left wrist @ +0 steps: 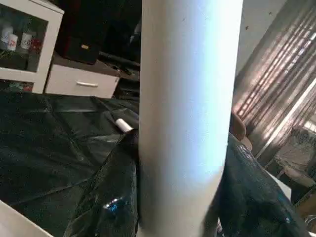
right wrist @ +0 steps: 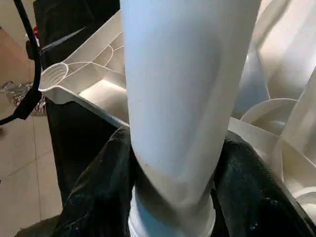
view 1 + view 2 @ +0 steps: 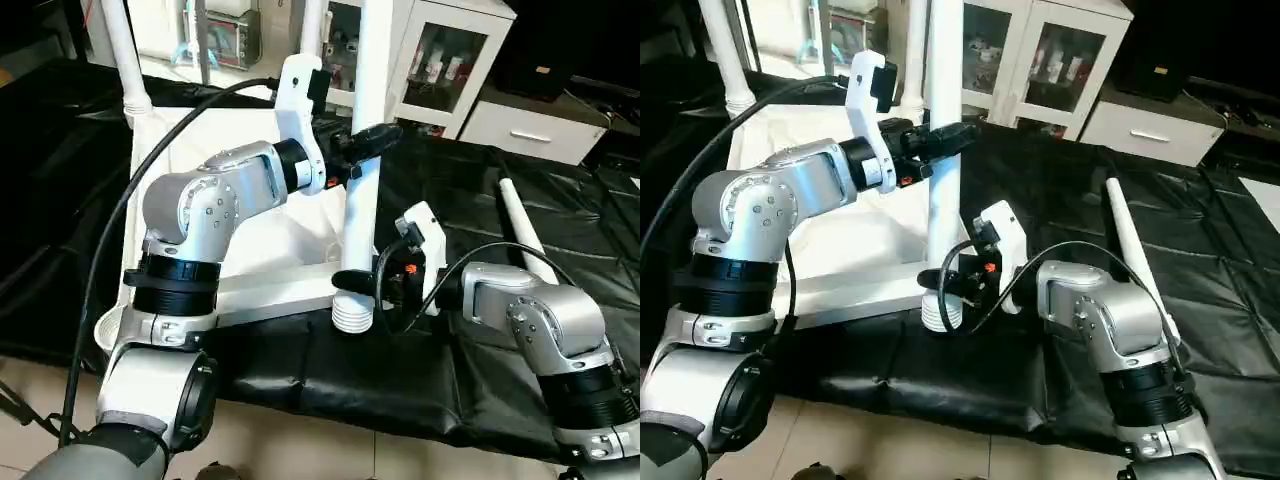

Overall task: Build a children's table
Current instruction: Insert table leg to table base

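Covering most of the frame, a glossy black plastic sheet (image 3: pixel 470 230) spreads over a table, with bare room along its right side and pale floor tiles (image 3: pixel 300 440) running along the bottom edge. On the sheet's left half lies the white plastic rectangular table top (image 3: pixel 270 235), underside up, its near edge running left to right across the middle of the picture and one open round corner socket (image 2: pixel 54 76) at lower left. Held beside the near right corner socket, just right of centre, a long white tapered tube leg (image 3: pixel 362 150) stands upright, long axis vertical, its ribbed foot (image 3: pixel 352 315) a little above the sheet. Two more white legs (image 3: pixel 128 60) stand upright at the far corners (upper left and upper middle), while a fourth white leg (image 3: pixel 522 230) lies flat on the sheet at right, pointing away towards the upper frame.

The left gripper (image 3: pixel 365 140) clasps the upright leg high up, its black fingers (image 1: pixel 113 197) pressed to either side of the tube. The right gripper (image 3: pixel 365 282) sits low on the same leg, its fingers (image 2: pixel 98 197) hugging the tube just above the foot. White glass-door cabinets (image 3: pixel 440 60) line the room's far side.
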